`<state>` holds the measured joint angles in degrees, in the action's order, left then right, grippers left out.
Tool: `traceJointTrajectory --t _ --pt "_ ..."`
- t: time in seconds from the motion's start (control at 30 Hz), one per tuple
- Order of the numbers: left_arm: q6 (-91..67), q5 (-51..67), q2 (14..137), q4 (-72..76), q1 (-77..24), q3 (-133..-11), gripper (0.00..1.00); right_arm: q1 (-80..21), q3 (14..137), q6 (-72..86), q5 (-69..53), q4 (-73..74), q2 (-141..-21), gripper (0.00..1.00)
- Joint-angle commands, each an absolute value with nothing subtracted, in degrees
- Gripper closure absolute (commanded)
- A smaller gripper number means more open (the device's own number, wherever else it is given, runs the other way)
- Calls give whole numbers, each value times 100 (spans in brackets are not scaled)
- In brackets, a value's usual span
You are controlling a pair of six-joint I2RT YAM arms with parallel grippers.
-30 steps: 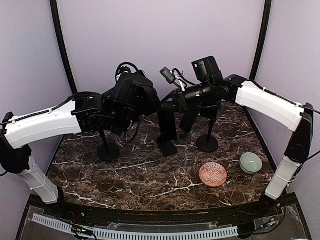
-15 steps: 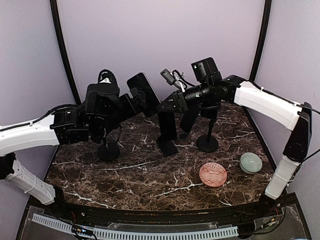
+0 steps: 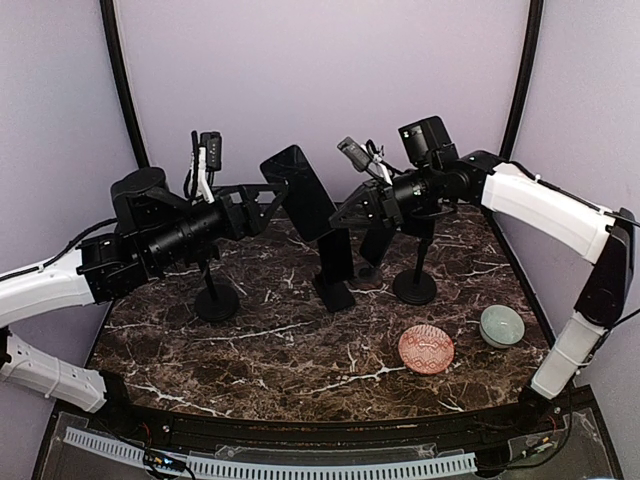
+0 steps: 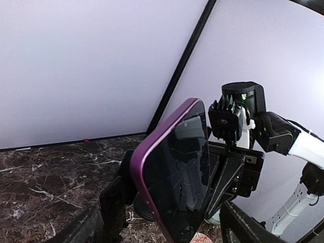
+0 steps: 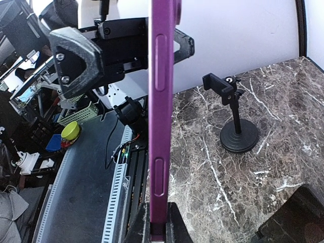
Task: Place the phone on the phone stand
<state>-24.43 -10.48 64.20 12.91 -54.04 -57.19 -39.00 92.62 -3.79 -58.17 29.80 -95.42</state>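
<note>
Left gripper [image 3: 272, 200] wide, right gripper [image 3: 338, 215] tight

A left black stand [image 3: 215, 300], a middle black stand [image 3: 335, 268] and a right black stand [image 3: 415, 283] fence the back of the dark marble tabletop [image 3: 280, 360]. The left arm [image 3: 60, 285] and right arm [image 3: 540, 210] crowd the air above. A pink patterned dish [image 3: 426, 349] and pale green bowl [image 3: 501, 325] occupy front right; front left lies open.

The phone [image 4: 174, 167] loses its lower end to the bottom edge of the left wrist view.
</note>
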Motion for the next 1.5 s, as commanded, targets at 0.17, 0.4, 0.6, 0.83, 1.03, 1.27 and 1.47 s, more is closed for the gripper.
traceJointTrajectory --t 0.17,0.4,0.6,0.83,1.03,1.27,1.47 --pt "-2287 335 6543 2246 -5081 -5682 41 -4004 9119 -855 -6433 2924 -9203 100" --pt "-2182 1180 6723 2494 -4923 -5789 87 -4060 8996 -949 -6399 2981 -9171 100" --pt "-2125 1565 6819 2469 -4888 -5900 100 -4061 9221 -1207 -6277 3300 -9219 73" --pt "-1883 2269 7080 1787 -4878 -6400 100 -4069 10449 -1962 -6039 4487 -9616 48" --pt "-1881 2510 7180 1577 -4883 -6555 100 -4200 10468 -2013 -5974 4546 -9703 56" --pt "-1837 2592 7195 1476 -4881 -6570 100 -4271 10346 -1938 -5966 4489 -9694 86" --pt "-1712 1962 7294 708 -4879 -6878 50 -4252 10542 -1990 -5870 4655 -9758 100"
